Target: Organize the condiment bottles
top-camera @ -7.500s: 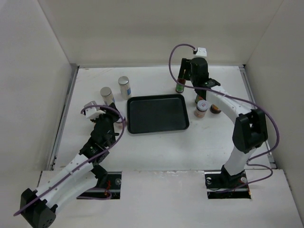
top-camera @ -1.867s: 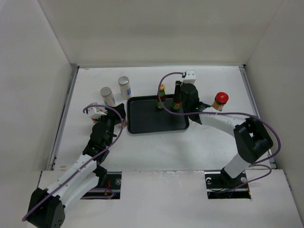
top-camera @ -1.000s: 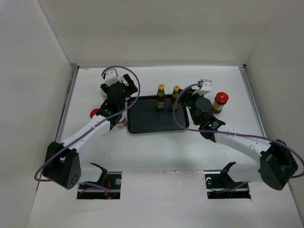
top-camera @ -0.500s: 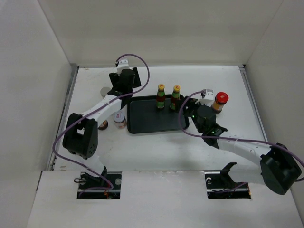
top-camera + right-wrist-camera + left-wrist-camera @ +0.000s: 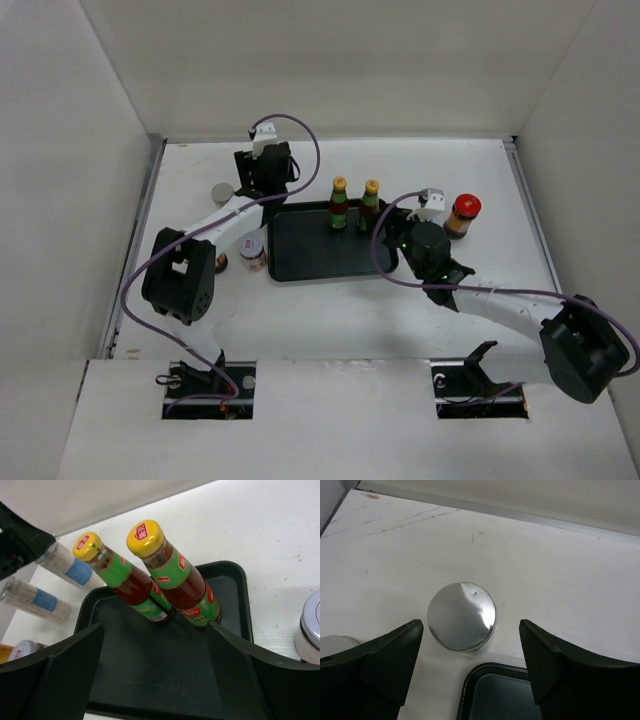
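Two slim yellow-capped sauce bottles [image 5: 172,575] are stood in the black rectangular tray [image 5: 165,680]. The right claw [image 5: 155,629] is apart and empty. The left claw [image 5: 470,626] is apart over a round silver-lidded shaker [image 5: 462,616] beside the tray. Next it should be lowered and shut.

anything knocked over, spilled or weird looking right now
Nothing stands out. Both sauce bottles stand upright at the far edge of the black tray, and the silver-lidded shaker below the left gripper is upright too. Its lid shows a faint crease, perhaps only a reflection. No spills visible.
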Robot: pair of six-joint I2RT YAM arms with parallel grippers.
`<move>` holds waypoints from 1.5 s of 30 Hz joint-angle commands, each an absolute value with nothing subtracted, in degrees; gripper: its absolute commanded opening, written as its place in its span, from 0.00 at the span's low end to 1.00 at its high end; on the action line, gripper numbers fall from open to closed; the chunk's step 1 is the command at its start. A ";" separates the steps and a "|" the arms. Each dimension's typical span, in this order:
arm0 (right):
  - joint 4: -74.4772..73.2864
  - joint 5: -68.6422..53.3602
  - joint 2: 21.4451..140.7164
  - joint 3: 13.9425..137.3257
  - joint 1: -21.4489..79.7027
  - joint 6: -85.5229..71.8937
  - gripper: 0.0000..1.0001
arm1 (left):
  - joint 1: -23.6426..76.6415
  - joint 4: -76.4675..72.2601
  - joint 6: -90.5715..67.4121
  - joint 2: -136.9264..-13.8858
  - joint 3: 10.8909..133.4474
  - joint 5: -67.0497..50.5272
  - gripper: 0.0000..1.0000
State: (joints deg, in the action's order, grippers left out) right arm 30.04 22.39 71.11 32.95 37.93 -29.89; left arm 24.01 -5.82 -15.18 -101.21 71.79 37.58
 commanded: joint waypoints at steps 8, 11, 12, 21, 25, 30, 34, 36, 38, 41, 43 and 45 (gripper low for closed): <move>32.70 21.36 70.58 33.49 37.22 -30.76 0.89 | 22.10 -6.59 -14.94 -106.00 77.70 36.30 0.57; 32.87 21.27 71.01 33.40 37.13 -30.85 0.90 | 21.84 -6.33 -14.94 -105.91 77.43 36.39 0.67; 32.78 21.18 71.19 33.57 37.13 -30.85 0.90 | 21.84 -6.68 -14.94 -105.73 77.00 36.65 0.70; 32.52 21.09 71.72 34.28 37.40 -30.06 0.91 | 21.40 -8.09 -16.35 -105.82 75.94 37.53 0.74; 32.08 21.09 72.42 34.63 37.40 -29.80 0.91 | 20.96 -9.31 -17.22 -105.64 74.80 39.46 0.73; 31.91 21.01 74.09 35.33 37.48 -29.45 0.91 | 20.96 -14.92 -19.77 -103.28 70.15 40.34 0.74; 32.08 20.74 74.44 35.51 37.75 -29.09 0.91 | 21.05 -14.52 -18.37 -105.64 71.36 38.24 0.73; 31.82 20.74 74.71 35.77 37.75 -29.09 0.91 | 21.05 -13.27 -18.81 -106.78 72.42 37.79 0.69; 32.16 20.74 74.53 35.60 37.75 -29.09 0.91 | 21.05 -13.36 -18.81 -106.88 72.95 37.09 0.59; 31.99 20.66 74.97 35.77 37.75 -29.09 0.91 | 21.48 -14.41 -18.55 -104.86 72.25 37.26 0.42; 31.99 20.57 74.88 35.77 37.92 -29.00 0.91 | 22.19 -16.77 -18.19 -102.58 70.67 37.09 0.38; 32.43 20.57 74.97 35.60 37.92 -29.00 0.91 | 23.15 -19.41 -17.67 -99.60 68.83 36.91 0.37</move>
